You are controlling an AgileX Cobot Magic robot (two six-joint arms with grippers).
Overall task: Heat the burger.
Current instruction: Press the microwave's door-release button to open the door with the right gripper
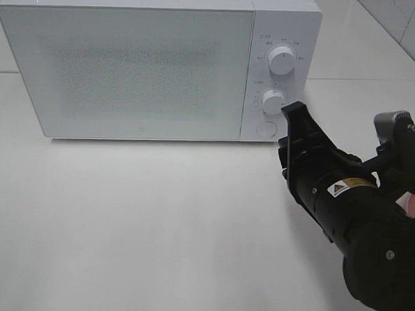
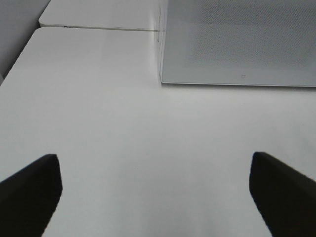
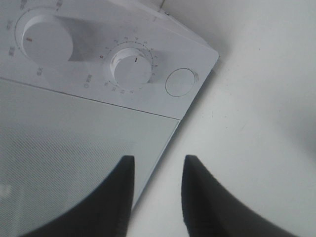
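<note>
The burger is out of view in all three frames. The white microwave (image 1: 142, 64) stands at the back of the table with its frosted door shut. My right gripper (image 1: 288, 127) hovers just in front of the microwave's lower right corner, close to the lower knob (image 1: 273, 101) and the round button (image 1: 266, 129). In the right wrist view its two dark fingers (image 3: 121, 197) stand a narrow gap apart with nothing between them, and the gripper (image 3: 158, 160) points at the door's edge below the lower knob (image 3: 131, 66). My left gripper (image 2: 153, 197) is open wide over bare table, empty.
An upper knob (image 1: 284, 60) sits above the lower one on the control panel. The white table (image 1: 157, 222) stretches in front of the microwave (image 2: 237, 44). A seam to a second tabletop (image 2: 98, 19) runs beside the microwave's left side.
</note>
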